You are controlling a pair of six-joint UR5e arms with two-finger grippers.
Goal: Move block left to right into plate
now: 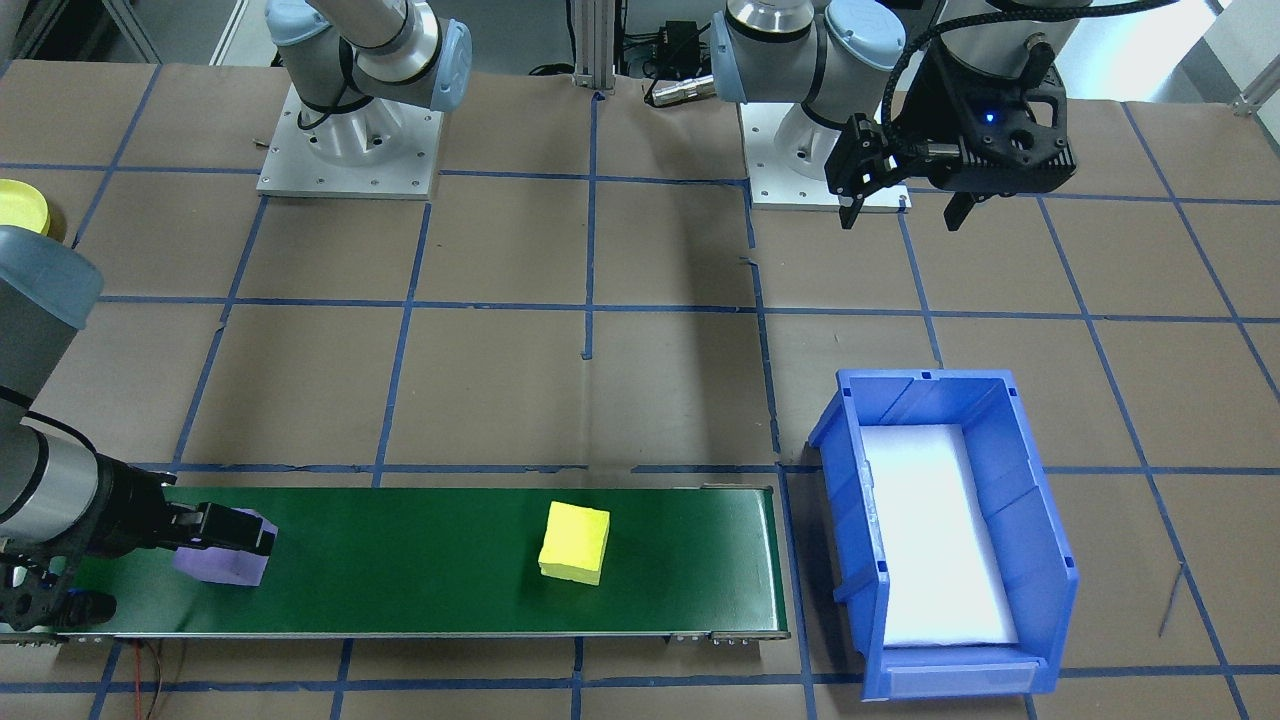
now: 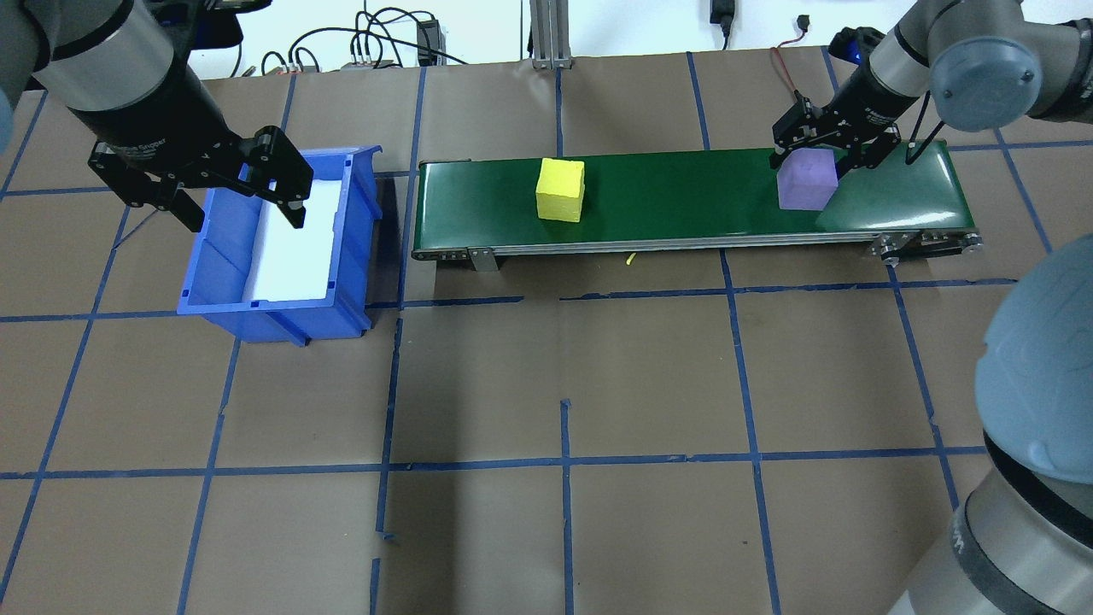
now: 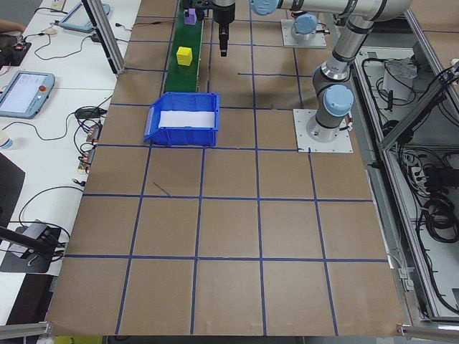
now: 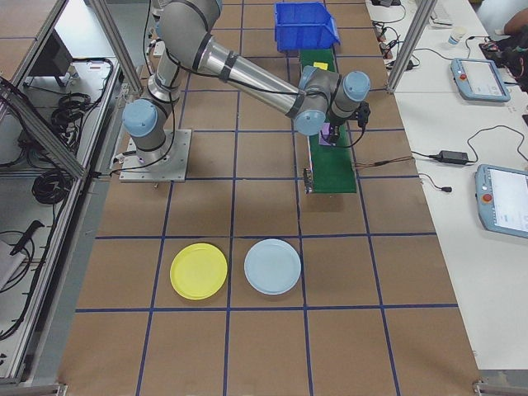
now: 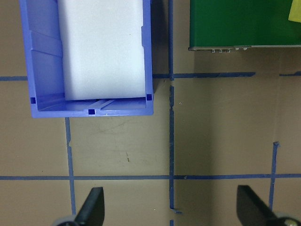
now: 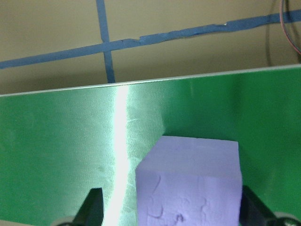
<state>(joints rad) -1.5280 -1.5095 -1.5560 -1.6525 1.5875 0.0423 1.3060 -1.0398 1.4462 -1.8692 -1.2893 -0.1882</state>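
Pickup stage: right claw [image 2: 815, 145] astride the purple block [image 2: 806, 181] on the green conveyor [image 2: 683, 201].

Wrist view shows its fingers spread wider than the block, one on each side, with a gap on the left and contact on the right unclear; grip judged not yet made. Yellow block [image 2: 560, 189] sits farther along the conveyor, toward the blue bin [image 2: 354, 248]. Left claw [image 2: 243, 205] hangs wide open above bare table beside that bin, holding nothing. Yellow plate [image 4: 198, 271] lies on the counter well apart from the conveyor, beside a pale blue plate [image 4: 272, 266]. Next: close, lift, carry to the yellow plate.
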